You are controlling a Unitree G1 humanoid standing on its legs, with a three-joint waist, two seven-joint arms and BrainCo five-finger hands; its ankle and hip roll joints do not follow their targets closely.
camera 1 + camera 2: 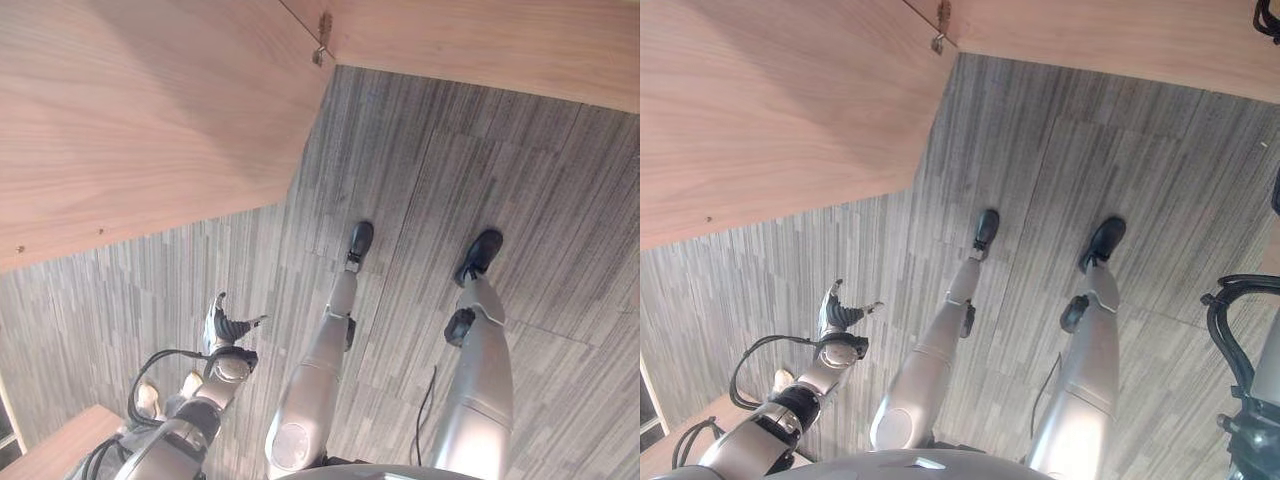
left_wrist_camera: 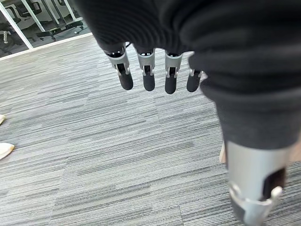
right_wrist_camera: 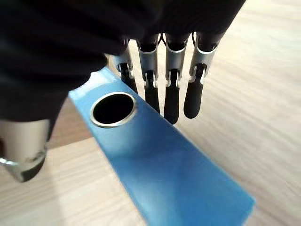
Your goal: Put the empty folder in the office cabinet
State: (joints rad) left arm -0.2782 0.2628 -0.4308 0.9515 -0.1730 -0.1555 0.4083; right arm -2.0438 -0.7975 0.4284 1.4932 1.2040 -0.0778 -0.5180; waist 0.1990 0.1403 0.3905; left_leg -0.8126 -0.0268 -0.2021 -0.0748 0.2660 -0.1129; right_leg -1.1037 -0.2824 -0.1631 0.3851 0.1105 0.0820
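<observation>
A blue folder with a metal-ringed finger hole in its spine stands on a light wooden surface. My right hand is over the folder's spine. Its fingers are straight and their dark tips reach just past the folder's far edge, while the thumb is off to the near side. I see no curl round the folder. My left hand hangs low beside my body over the grey carpet, fingers straight and holding nothing.
A large wooden cabinet panel fills the upper left, with a metal hinge at its corner. Another wooden face runs along the top right. A low wooden edge and pale shoe tips lie near my left hand.
</observation>
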